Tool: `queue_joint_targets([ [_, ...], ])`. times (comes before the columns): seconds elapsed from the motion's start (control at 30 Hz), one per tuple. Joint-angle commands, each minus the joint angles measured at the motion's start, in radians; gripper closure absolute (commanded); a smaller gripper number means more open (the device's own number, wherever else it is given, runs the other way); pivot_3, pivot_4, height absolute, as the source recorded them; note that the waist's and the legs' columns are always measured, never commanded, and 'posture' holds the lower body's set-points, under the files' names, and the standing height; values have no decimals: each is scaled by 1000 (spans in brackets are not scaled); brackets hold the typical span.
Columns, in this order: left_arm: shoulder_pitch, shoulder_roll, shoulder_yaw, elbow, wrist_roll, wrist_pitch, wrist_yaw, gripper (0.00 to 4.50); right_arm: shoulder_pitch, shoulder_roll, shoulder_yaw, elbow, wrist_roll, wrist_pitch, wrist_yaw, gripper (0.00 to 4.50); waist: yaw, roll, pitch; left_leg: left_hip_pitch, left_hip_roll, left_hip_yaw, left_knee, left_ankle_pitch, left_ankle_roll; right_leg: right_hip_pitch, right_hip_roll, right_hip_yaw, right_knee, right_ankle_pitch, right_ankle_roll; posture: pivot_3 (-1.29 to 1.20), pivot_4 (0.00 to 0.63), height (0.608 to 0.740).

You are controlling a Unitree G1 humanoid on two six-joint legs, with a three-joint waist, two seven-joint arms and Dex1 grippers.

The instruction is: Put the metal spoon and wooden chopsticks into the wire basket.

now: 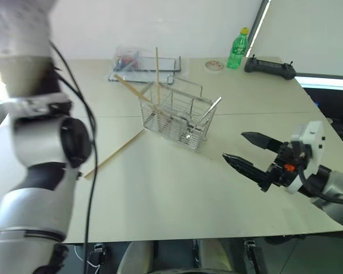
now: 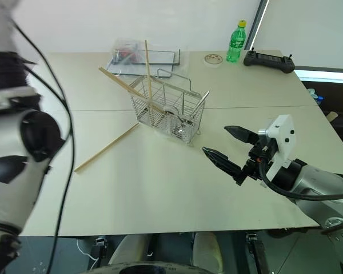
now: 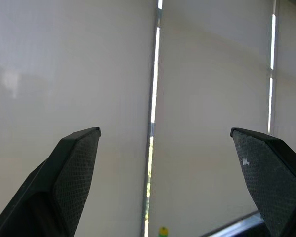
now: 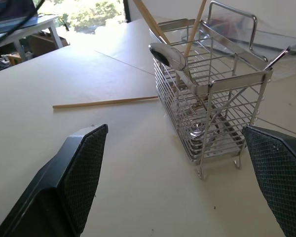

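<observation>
— Two chopsticks point(image 1: 147, 85) stood inside the wire basket point(image 1: 177, 117), didn't they?

— Yes. One rose almost upright from it, and the other leaned out over the rim toward ten o'clock. A third chopstick point(image 1: 114, 154) lay flat on the table point(image 1: 177, 188), at about eight o'clock from the basket, its near end just beside the basket's foot.

— And the metal spoon point(image 4: 203, 132)?

— In the basket as well. From the right wrist view its bowl sat high at the basket's rim, and a thin handle tip poked above the rim at the corner toward two o'clock.

— How were the grippers?

— The right gripper point(image 1: 248, 153) hovered above the table at roughly four o'clock from the basket, well apart from it, its two black fingers spread wide with nothing between them. The left gripper point(image 3: 163, 182) was raised and facing a pale window blind, its fingers equally wide and empty.

— Anything else on the table?

— A clear tray point(image 1: 146, 64) sat beyond the basket at twelve o'clock. A green bottle point(image 1: 238, 49) stood at the far edge, with a black controller point(image 1: 269, 68) just beside it.
</observation>
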Motion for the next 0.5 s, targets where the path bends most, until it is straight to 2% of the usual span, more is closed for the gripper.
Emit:
queue_joint_targets([
  [0.03,168,156,-119,-76,20,-85,-485,30,-7,12,1,-6,-15,-26,5,0,-2,1,0,3,0,1,-1,0,0,1,0,1,0,-1,-1,0,150,725],
  [0.1,247,247,-161,-97,21,-76,-659,30,-2,17,5,-6,-24,-30,8,0,-3,0,1,5,5,1,-2,0,0,2,0,1,0,-4,-10,0,150,725],
  [0.27,375,376,-194,-148,10,22,-834,30,27,34,6,-13,-41,-38,13,0,3,-6,3,-8,9,-1,2,0,0,-7,2,0,-1,-3,-13,0,150,725],
  [0.5,633,472,-337,-288,122,-77,-902,30,31,46,17,-13,-60,-40,19,0,5,-4,2,-8,9,1,0,-1,1,-9,2,1,-1,-3,-13,0,150,725],
])
